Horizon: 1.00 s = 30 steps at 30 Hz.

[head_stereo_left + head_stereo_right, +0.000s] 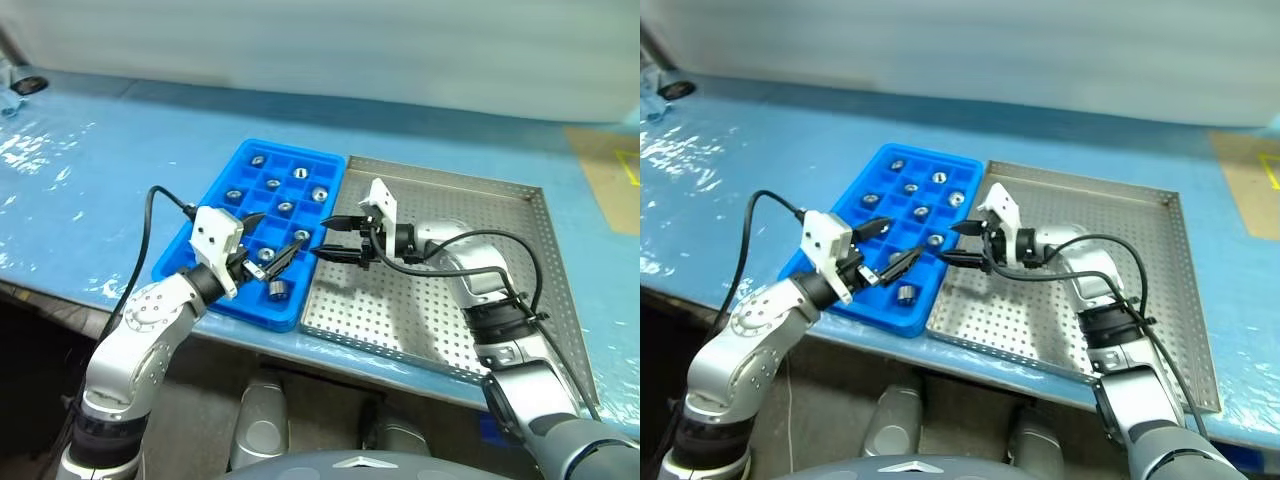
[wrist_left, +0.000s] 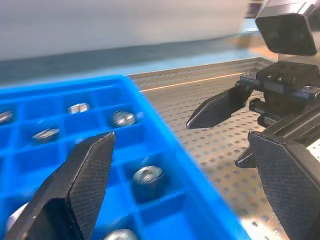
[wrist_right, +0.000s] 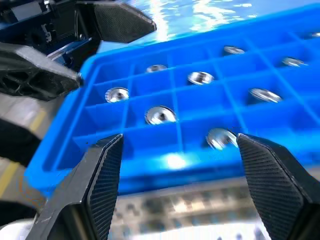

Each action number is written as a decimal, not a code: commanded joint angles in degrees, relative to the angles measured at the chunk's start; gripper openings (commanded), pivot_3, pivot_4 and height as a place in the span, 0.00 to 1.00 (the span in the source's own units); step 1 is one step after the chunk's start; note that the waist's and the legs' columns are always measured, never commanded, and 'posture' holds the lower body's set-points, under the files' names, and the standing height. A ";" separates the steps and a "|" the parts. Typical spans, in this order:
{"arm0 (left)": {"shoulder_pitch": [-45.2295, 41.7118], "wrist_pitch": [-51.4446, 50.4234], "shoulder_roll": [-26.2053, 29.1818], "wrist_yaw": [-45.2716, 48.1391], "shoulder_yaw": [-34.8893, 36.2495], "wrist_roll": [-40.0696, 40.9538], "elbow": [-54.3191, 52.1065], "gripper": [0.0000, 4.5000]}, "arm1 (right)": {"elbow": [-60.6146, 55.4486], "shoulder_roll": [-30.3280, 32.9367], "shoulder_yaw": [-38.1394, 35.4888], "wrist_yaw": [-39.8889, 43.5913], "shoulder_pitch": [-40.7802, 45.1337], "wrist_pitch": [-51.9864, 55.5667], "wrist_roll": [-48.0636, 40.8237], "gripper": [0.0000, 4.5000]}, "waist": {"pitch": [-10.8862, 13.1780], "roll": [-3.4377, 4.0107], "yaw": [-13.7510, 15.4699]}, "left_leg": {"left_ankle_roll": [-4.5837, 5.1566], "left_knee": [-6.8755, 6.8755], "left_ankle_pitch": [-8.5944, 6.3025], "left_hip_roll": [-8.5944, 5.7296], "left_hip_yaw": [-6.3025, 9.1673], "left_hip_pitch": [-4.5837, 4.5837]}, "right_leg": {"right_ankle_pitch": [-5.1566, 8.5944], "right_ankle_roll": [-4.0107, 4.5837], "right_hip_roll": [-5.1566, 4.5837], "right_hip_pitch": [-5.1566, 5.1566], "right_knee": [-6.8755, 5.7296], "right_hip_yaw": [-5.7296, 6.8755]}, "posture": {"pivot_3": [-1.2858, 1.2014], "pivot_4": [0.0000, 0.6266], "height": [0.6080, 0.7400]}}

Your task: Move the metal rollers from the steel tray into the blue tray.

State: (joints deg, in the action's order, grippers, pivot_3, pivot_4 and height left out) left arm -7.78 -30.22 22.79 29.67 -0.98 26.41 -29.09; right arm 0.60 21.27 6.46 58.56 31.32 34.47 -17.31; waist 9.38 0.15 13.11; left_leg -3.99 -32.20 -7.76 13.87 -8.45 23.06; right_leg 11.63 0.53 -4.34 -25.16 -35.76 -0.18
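The blue tray (image 1: pixel 222 222) lies on the table with several metal rollers (image 1: pixel 319 193) in its square compartments, one roller (image 1: pixel 277 290) in the near row. The steel tray (image 1: pixel 470 210) lies right beside it, showing its perforated floor. My left gripper (image 1: pixel 280 236) hovers open over the blue tray's near right corner, nothing between its fingers. My right gripper (image 1: pixel 327 237) points toward it from above the seam of the two trays, open and holding nothing. In the right wrist view the right gripper (image 3: pixel 180 140) frames the blue tray's rim (image 3: pixel 165 162), with a left finger (image 3: pixel 117 21) beyond.
Both trays sit on a table covered with blue film (image 1: pixel 90 170), whose front edge (image 1: pixel 60 290) runs just before the trays. A tan patch with yellow tape (image 1: pixel 612 170) lies at the far right. A grey fitting (image 1: pixel 20 88) stands at the far left corner.
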 commanded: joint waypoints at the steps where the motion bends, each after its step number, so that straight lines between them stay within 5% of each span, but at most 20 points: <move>1: -4.59 3.24 -0.73 3.11 -1.53 -0.29 3.89 1.00 | -6.06 0.44 -5.44 -5.70 -3.39 0.45 -2.37 0.82 | 0.00 0.00 -1.47 | -0.10 0.01 0.06 0.03 0.00 0.00 | 0.00 0.00 0.01 -0.01 0.00 0.01 | 0.57 0.24 1.00; 3: -6.34 4.84 -0.75 4.96 -2.63 -1.16 6.77 1.00 | -7.71 0.82 -7.03 -8.20 -5.40 0.43 -2.57 0.82 | 0.00 0.00 -2.98 | -0.18 0.02 0.11 0.03 0.01 0.01 | -0.01 0.01 0.01 -0.01 -0.01 0.03 | 0.56 0.24 1.00; 7: -10.07 8.22 -1.57 8.51 -4.25 -2.25 13.10 1.00 | -9.73 1.62 -9.80 -12.18 -8.62 -0.54 -2.45 1.00 | 0.00 0.00 -5.21 | -0.18 0.03 0.12 -0.01 -0.01 -0.02 | -0.02 0.02 0.01 -0.02 0.02 0.03 | 0.54 0.24 1.00; 30: -16.01 19.03 -6.61 15.74 -6.27 -7.31 27.40 1.00 | -15.76 1.34 -11.49 -20.96 -17.43 -8.64 -3.29 1.00 | 0.00 0.01 -7.68 | 0.07 0.04 -0.02 -0.05 -0.07 -0.03 | -0.03 0.05 -0.05 0.03 0.08 0.02 | 0.51 0.24 1.00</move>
State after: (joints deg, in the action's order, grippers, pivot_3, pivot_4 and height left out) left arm -22.56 -13.03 16.20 44.99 -7.23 19.66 -1.19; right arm -12.53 22.58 -4.54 37.72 14.32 27.18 -19.39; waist 9.38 0.16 5.44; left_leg -3.92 -32.15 -7.78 13.82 -8.51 23.04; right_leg 11.59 0.58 -4.39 -25.13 -35.67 -0.16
